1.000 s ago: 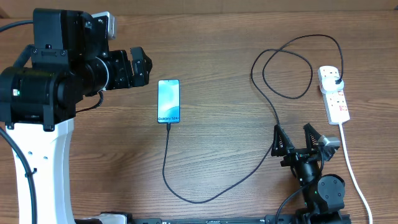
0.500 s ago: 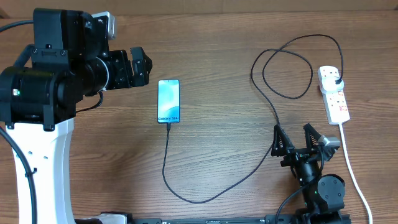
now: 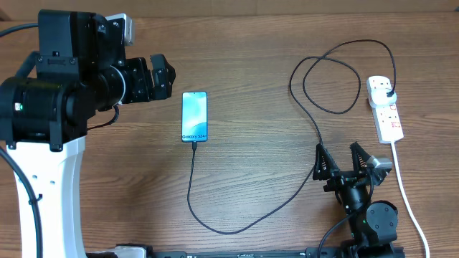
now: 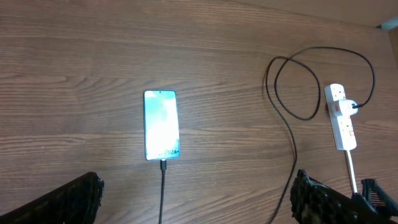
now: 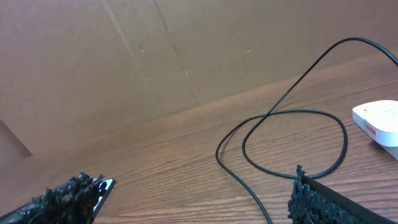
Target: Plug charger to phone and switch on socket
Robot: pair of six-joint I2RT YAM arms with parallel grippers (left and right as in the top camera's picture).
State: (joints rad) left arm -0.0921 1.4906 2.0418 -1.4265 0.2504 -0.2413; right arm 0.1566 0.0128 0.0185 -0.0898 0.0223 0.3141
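The phone lies flat on the wooden table, screen lit light blue; it also shows in the left wrist view. The charger cable runs from the phone's near end, its tip in the phone's port, loops right and ends at a white plug seated in the white socket strip. The strip shows in the left wrist view and right wrist view. My left gripper is open and empty, raised left of the phone. My right gripper is open and empty, near the table's front, left of the strip's cord.
The strip's thick white cord runs toward the table's front right edge. The charger cable forms a large loop on the table left of the strip. A brown cardboard wall stands behind the table.
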